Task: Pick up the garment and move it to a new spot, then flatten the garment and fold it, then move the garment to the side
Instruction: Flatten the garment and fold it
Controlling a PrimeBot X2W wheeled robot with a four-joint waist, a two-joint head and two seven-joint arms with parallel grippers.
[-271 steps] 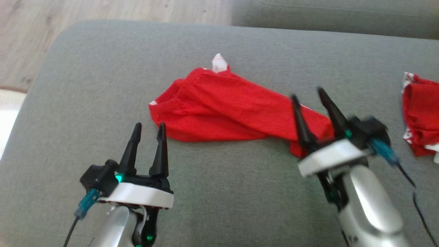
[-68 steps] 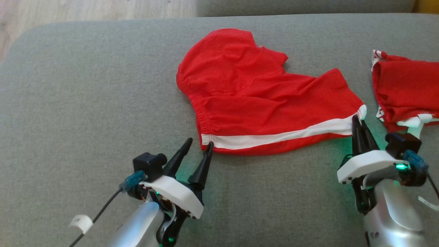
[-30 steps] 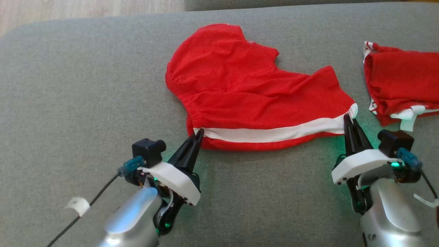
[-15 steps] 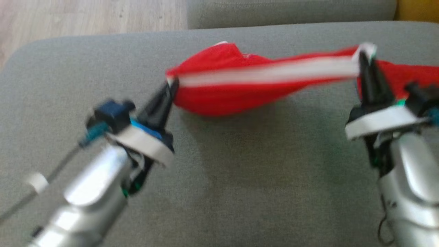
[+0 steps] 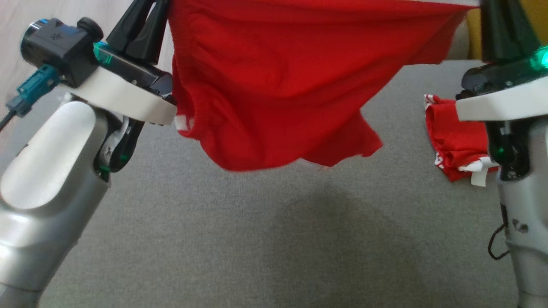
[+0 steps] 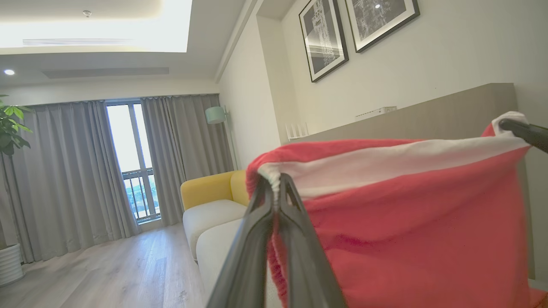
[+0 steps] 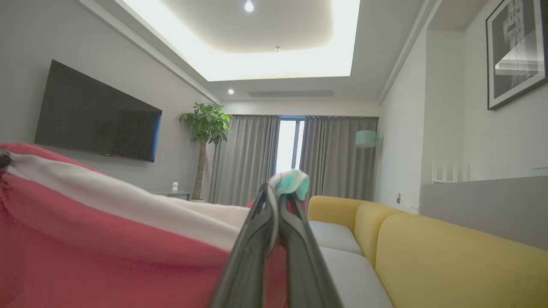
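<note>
Grey cushion (image 5: 257, 239): open room near, red bundle (image 5: 454, 137) at right; left gripper (image 6: 276, 184), right gripper (image 7: 274, 192) pinch garment (image 5: 278, 77) aloft

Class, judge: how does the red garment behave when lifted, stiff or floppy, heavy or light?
Probably floppy: the red garment sags between the left gripper and right gripper. Likely light: two corner pinches carry it.

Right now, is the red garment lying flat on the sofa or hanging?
Hanging. The red garment is stretched between the left gripper and right gripper, each pinching its striped edge; the rest dangles above the cushion.
</note>
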